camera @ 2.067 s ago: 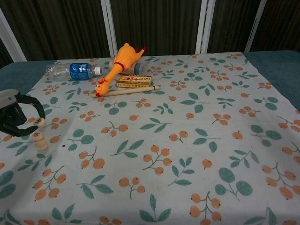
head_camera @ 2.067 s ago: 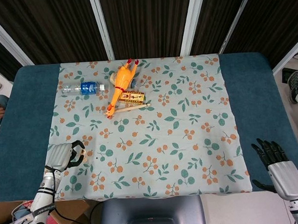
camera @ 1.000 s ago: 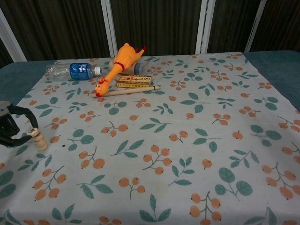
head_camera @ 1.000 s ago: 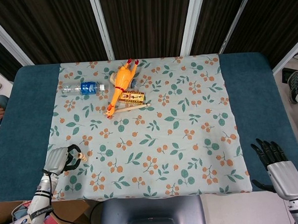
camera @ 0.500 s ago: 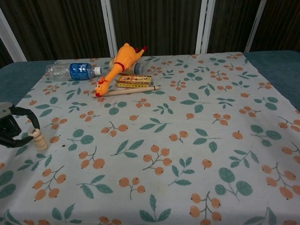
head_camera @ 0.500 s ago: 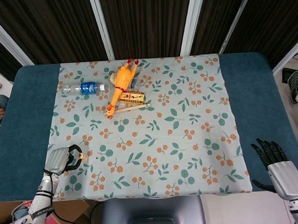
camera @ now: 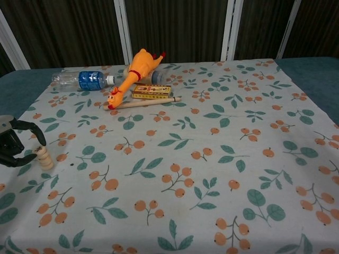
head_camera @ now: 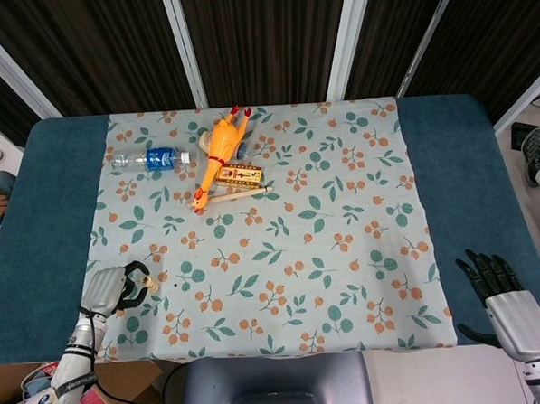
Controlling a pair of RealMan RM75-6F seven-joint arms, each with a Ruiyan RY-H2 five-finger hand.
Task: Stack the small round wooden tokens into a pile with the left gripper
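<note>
Danger here lies in the exit: the pile of wooden tokens (camera: 43, 157) stands tall and narrow just right of the left hand (camera: 13, 147), and its dark fingers (camera: 33, 130) arch over and beside it. One brush on the way out, or a tug on the floral cloth (camera: 212, 159), likely topples it.

The hand looks mostly closed, fingertips around the pile's top token, and the head view cannot confirm a gap to the pile.

Compared with a second ago, the fingers have come down a little and the hand has eased slightly left of the pile, which stays upright.

Far from the pile, the right hand (head_camera: 499, 294) rests open and empty off the cloth's edge.
</note>
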